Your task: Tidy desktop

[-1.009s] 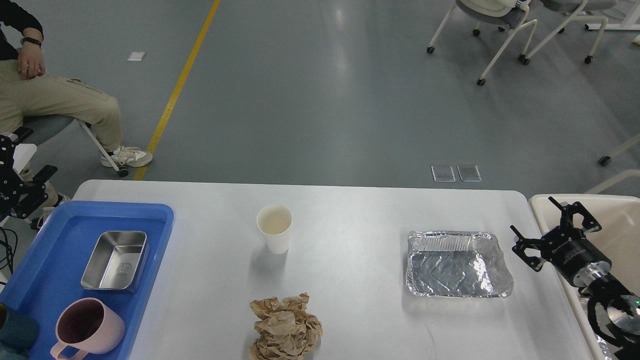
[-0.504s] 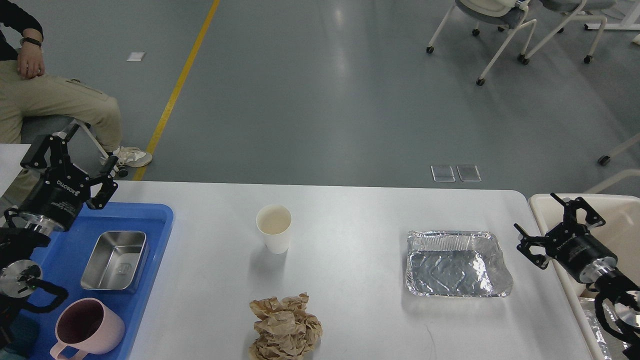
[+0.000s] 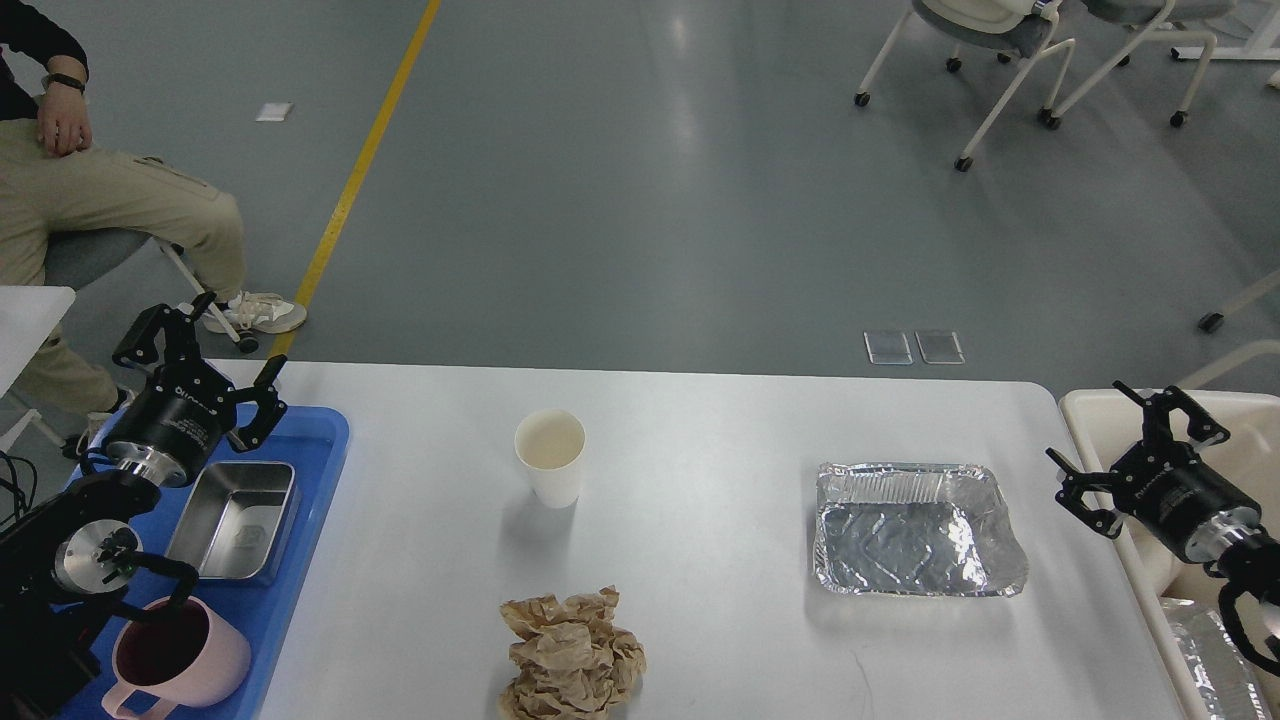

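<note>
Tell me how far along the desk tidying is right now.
Already put away: a steel container and pink mug sit in the blue tray. In hand: nothing; the left hand and right hand are both open. Left on the desktop: paper cup, crumpled brown paper, foil tray.

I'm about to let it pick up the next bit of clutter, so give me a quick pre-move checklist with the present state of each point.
1. Left gripper open and empty: ok.
2. Right gripper open and empty: ok.
3. Paper cup upright, nothing touching it: ok.
4. Foil tray on the desktop, beside the right gripper, with a free path: ok.
5. Crumpled paper lying apart from cup and tray: ok.
6. Room left in the bin: cannot tell, mostly out of view.
</note>
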Controlling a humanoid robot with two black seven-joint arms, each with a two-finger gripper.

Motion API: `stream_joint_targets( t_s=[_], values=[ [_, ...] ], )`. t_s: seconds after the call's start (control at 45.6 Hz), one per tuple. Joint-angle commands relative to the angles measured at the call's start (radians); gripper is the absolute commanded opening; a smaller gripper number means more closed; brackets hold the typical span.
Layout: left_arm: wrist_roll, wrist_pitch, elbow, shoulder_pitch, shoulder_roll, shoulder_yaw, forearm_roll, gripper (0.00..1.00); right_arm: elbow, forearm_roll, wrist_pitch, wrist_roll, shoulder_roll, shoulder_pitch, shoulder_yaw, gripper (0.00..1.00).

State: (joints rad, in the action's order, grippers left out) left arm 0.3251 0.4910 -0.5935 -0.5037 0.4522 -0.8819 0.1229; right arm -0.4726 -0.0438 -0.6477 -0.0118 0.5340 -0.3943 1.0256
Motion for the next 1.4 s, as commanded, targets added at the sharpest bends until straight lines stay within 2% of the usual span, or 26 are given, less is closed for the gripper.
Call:
stream_joint_targets(
  t_s=[0.0,0.263,0.395,0.526,0.636,0.943,1.162,1.382],
  values=[
    [-0.02,-0.002,0.0,0.011,-0.004,-0.005,0.0,0.97,0.0,-0.001,-0.001,-0.001,0.029,-0.001,-0.002,1.0],
    [-0.06,0.014,-0.006,0.028,0.009,-0.002,0.001,0.97,0.0,-0.002,-0.015,0.001,0.078,0.002,-0.012,1.0],
    [-0.086,0.017,-0.005,0.03,0.014,-0.005,0.001,0.97,0.0,-0.002,-0.067,0.001,0.109,0.002,-0.015,1.0],
    [-0.093,0.003,-0.003,0.014,0.039,-0.006,0.001,0.97,-0.029,-0.008,-0.127,-0.001,0.145,0.011,-0.016,1.0],
    [-0.106,0.001,-0.003,0.011,0.04,-0.006,0.001,0.97,-0.099,-0.039,-0.165,-0.002,0.21,0.023,-0.018,1.0],
    [-0.167,-0.038,-0.005,0.005,0.031,-0.017,0.0,0.97,-0.334,-0.109,-0.158,-0.01,0.369,0.092,-0.015,1.0],
    [-0.201,-0.063,-0.008,-0.024,-0.012,-0.088,-0.008,0.97,-0.503,-0.232,-0.155,-0.011,0.535,0.155,-0.009,1.0],
    [-0.202,-0.074,-0.009,-0.045,-0.059,-0.106,-0.006,0.97,-0.618,-0.347,-0.155,-0.011,0.696,0.169,-0.012,1.0]
  ],
)
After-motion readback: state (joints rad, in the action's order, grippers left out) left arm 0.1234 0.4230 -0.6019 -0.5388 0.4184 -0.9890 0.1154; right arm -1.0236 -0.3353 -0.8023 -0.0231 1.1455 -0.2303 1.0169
